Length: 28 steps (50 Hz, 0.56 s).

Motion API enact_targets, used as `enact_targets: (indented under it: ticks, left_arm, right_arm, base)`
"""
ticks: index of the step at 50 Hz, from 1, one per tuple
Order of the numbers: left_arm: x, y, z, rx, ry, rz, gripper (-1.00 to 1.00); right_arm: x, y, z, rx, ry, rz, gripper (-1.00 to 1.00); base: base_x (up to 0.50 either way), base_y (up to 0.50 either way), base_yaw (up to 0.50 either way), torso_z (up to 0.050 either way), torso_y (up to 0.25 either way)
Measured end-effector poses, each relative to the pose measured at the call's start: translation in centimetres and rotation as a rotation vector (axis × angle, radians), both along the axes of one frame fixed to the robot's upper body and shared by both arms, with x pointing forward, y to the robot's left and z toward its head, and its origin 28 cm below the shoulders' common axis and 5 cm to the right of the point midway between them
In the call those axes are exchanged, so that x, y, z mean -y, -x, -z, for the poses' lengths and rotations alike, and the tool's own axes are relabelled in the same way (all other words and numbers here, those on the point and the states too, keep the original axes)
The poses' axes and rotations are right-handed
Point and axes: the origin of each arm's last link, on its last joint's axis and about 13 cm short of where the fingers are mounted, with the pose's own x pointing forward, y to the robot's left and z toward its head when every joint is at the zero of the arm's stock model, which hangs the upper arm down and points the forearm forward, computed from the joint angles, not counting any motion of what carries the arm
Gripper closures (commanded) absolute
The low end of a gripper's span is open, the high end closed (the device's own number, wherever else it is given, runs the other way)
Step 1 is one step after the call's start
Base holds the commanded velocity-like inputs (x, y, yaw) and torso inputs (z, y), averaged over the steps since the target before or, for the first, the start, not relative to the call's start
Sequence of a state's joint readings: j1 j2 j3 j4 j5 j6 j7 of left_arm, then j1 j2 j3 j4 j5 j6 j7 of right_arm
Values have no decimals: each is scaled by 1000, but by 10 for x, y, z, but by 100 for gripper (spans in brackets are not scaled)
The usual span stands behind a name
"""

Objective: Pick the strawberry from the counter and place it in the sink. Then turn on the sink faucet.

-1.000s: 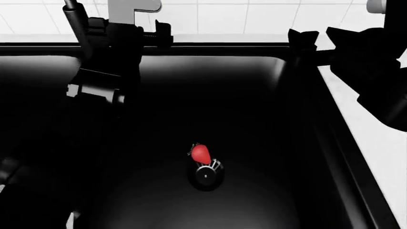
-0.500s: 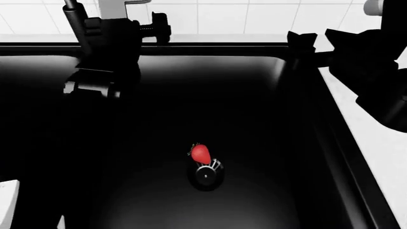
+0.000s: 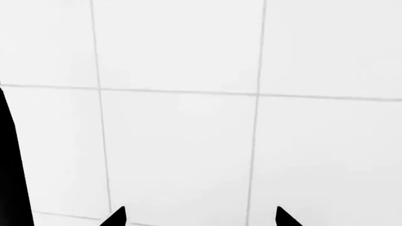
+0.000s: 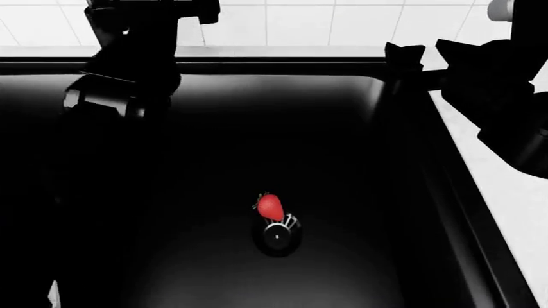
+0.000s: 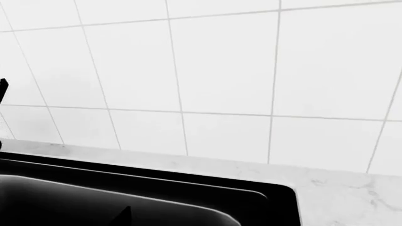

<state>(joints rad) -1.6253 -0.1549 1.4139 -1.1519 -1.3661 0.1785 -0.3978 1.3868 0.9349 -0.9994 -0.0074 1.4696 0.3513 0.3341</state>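
Observation:
The strawberry point(image 4: 271, 206) lies on the floor of the black sink point(image 4: 360, 141), touching the round drain strainer point(image 4: 278, 236). No gripper is near it. My left gripper point(image 4: 176, 9) is raised at the sink's back rim and faces the tiled wall. Its fingertips point(image 3: 116, 217) stand far apart with only tile between them, so the left gripper point(image 3: 199, 219) is open and empty. A black upright strip at the edge of the left wrist view looks like the sink faucet neck point(image 3: 9, 165). My right gripper point(image 4: 407, 54) hovers open over the back right corner of the sink.
White counter point(image 4: 514, 199) runs along the sink's right side and behind it point(image 5: 339, 188), under the white tiled wall point(image 5: 220, 70). My left arm point(image 4: 120, 90) covers the sink's left part. The right arm point(image 4: 505, 96) hangs over the right counter.
My left arm has risen and shifted left, carrying its gripper up along the tiled wall. The strawberry and the right arm have stayed put.

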Motion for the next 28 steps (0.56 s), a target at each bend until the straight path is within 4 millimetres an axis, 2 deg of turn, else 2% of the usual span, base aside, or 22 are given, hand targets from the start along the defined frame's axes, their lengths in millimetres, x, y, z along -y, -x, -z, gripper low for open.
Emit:
enact_targets:
  ticks: [13, 21, 28]
  left_arm:
    - [-3, 31, -21, 9, -51, 38, -100]
    - [-10, 53, -24, 15, -83, 16, -100]
    - [-17, 62, -23, 19, -101, -23, -100]
  right_arm:
    - [0, 1, -1, 3, -1, 5, -100]
    - [1, 3, -1, 5, -2, 9, -100]
    - [3, 3, 0, 5, -4, 12, -100]
  base:
    - [0, 0, 0, 0, 0]
    - [0, 0, 0, 0, 0]
    - [0, 0, 0, 0, 0]
